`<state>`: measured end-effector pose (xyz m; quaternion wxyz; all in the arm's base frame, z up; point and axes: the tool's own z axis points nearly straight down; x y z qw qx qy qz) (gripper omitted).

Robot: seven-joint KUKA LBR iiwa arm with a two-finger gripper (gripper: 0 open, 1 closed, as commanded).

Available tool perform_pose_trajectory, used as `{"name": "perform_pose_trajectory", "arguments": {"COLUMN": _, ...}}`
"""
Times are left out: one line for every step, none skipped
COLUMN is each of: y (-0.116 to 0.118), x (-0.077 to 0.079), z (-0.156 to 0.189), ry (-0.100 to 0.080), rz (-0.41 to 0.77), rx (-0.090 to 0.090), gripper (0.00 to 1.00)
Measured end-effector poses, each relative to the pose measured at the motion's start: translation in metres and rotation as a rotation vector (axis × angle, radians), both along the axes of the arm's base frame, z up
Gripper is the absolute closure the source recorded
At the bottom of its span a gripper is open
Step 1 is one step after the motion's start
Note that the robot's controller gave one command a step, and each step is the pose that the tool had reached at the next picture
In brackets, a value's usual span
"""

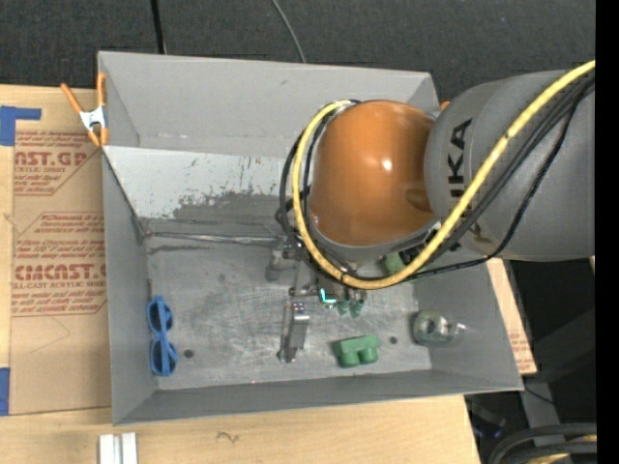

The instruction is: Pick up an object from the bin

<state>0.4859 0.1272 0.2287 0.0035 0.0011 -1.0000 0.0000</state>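
While the pincer point(292, 336) hung low at the frame's centre, released or clenched I couldn't tell, a green block point(354, 351) lay just right of it on the bin point(213, 288) floor; it looked light, stiff, best pinched across its narrow sides.

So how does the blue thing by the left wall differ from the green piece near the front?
The blue glasses-shaped piece is long and thin with two loops; the green block is short and chunky. The blue one lies beside the left wall, the green one right of centre. Both rest on the bin floor, each on its own.
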Motion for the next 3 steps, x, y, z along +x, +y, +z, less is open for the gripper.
{"name": "perform_pose_trajectory", "arguments": {"y": -0.05, "x": 0.056, "z": -0.161, "ry": -0.015, "rz": 0.171, "rx": 0.002, "gripper": 0.0}}
{"name": "perform_pose_trajectory", "arguments": {"y": -0.13, "x": 0.004, "z": -0.155, "ry": -0.025, "rz": 0.249, "rx": 0.002, "gripper": 0.0}}
{"name": "perform_pose_trajectory", "arguments": {"y": -0.183, "x": 0.002, "z": -0.127, "ry": -0.012, "rz": 0.279, "rx": -0.002, "gripper": 0.0}}
